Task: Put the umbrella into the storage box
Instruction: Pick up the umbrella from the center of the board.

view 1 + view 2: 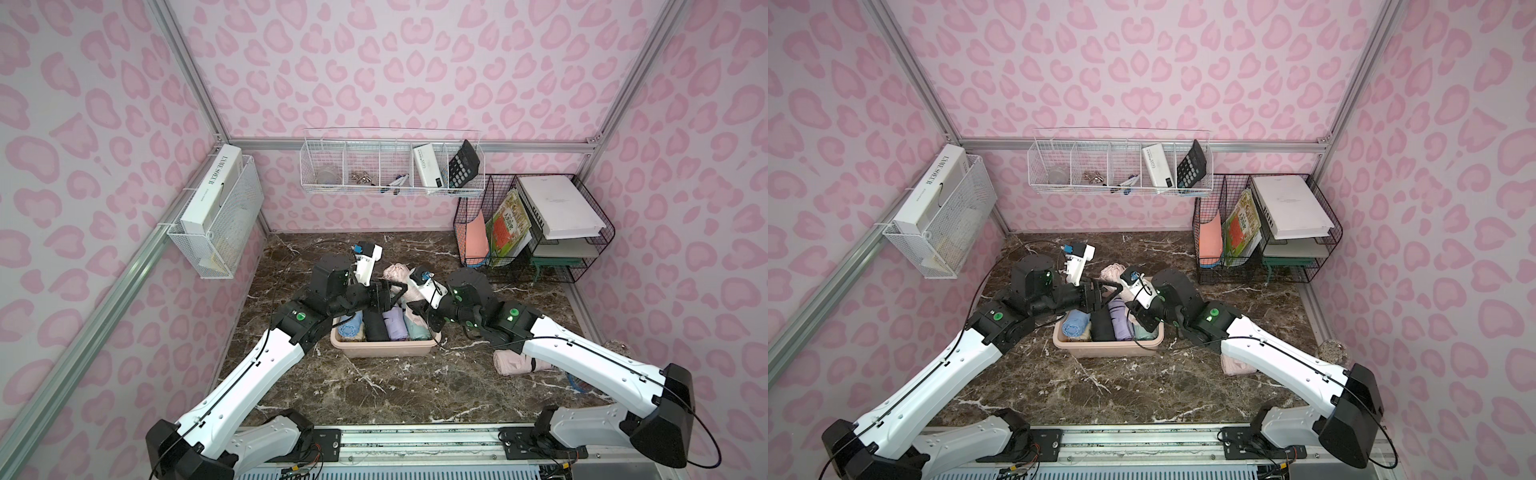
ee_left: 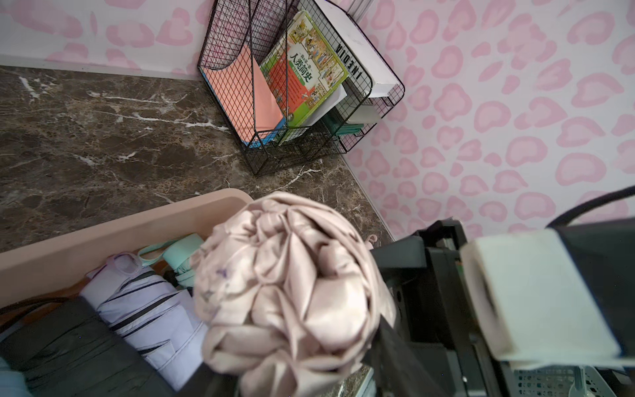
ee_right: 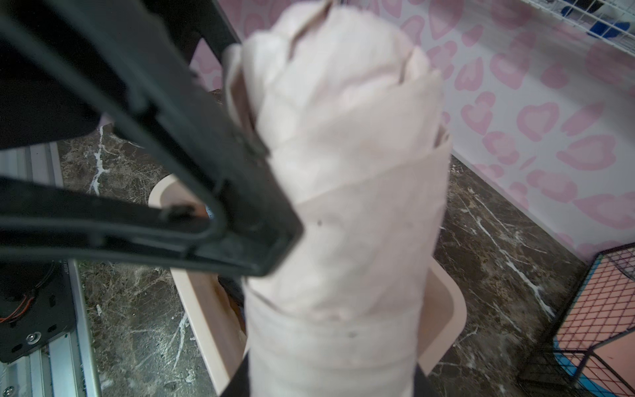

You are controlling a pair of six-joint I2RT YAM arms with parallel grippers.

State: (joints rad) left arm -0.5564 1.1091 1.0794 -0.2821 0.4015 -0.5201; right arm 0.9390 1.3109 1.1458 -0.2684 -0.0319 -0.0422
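A folded pale pink umbrella is held tilted over the far right part of the peach-pink storage box. My right gripper is shut on its lower end, with the storage box rim showing below. My left gripper reaches in from the left, and its black fingers are still part open around the umbrella near its bunched upper end. Blue, black, lilac and mint folded umbrellas lie side by side in the box.
A second pink folded umbrella lies on the marble table under my right arm. A black wire file rack with books stands at the back right. White wire baskets hang on the back and left walls.
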